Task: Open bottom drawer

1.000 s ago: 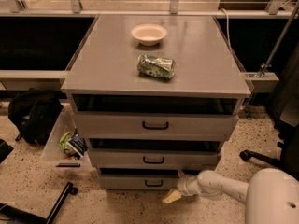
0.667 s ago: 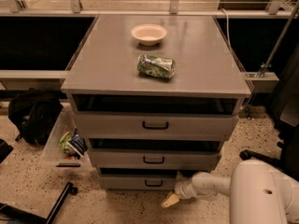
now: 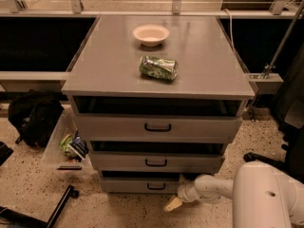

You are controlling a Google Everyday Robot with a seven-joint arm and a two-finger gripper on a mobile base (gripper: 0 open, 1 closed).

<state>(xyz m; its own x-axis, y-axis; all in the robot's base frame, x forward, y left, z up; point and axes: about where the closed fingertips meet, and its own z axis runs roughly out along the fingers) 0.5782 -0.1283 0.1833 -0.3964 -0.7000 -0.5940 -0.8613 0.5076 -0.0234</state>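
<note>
The grey cabinet has three drawers. The bottom drawer [image 3: 137, 185] is the lowest, with a slim front and a small black bar handle [image 3: 156, 187]. It sits nearly flush under the middle drawer [image 3: 152, 162]. My gripper [image 3: 173, 204] is low near the floor, just right of and below the bottom drawer's handle, at the end of the white arm [image 3: 213, 189] that comes in from the lower right. It holds nothing that I can see.
A white bowl [image 3: 150, 34] and a green crushed can [image 3: 158, 68] lie on the cabinet top. The top drawer [image 3: 156, 126] stands slightly out. A black bag [image 3: 33, 118] and a clear bin with clutter [image 3: 66, 146] are on the floor at the left. A black bar [image 3: 61, 205] lies at front left.
The view of the cabinet has not changed. My arm and gripper stay low by the bottom drawer's right part, shifted slightly left. The drawers have not visibly moved.
</note>
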